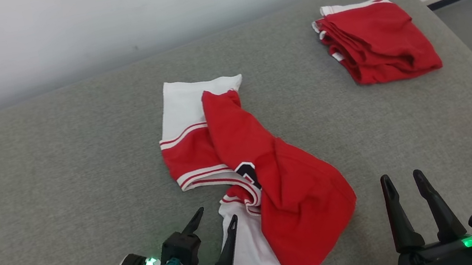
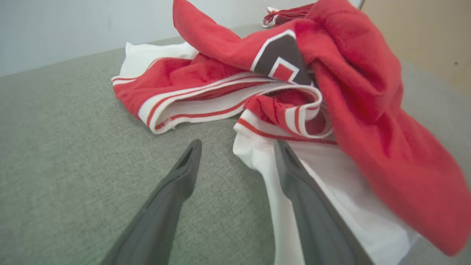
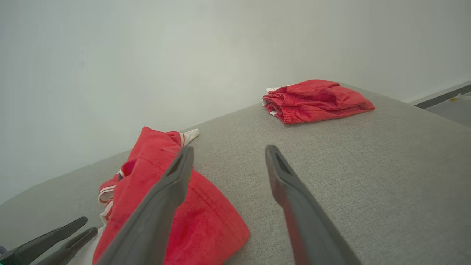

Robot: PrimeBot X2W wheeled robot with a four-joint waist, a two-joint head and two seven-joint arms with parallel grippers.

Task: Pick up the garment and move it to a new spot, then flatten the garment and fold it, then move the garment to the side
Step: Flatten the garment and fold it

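The red-and-white jersey [image 1: 282, 182] lay crumpled near the middle of the grey fabric-covered surface [image 1: 57, 181]. A red panel was draped diagonally over its white, red-striped part, and a black numeral [image 1: 247, 171] showed at the fold.

The left gripper [image 1: 215, 217] sat at seven o'clock of the jersey, its fingers spread wide and holding nothing. In the left wrist view one finger lay over the white hem and the other over the bare surface, though whether the first actually touched the cloth was hard to tell.

The right gripper [image 1: 402, 177] stood at four o'clock of the jersey, near its red edge but apart from it. Its fingers were likewise wide apart and empty, pointing toward twelve o'clock.

A folded red garment [image 1: 376, 41], white-trimmed, rested well apart at one o'clock, near the surface's far rounded corner and below the pale wall [image 1: 102, 20].
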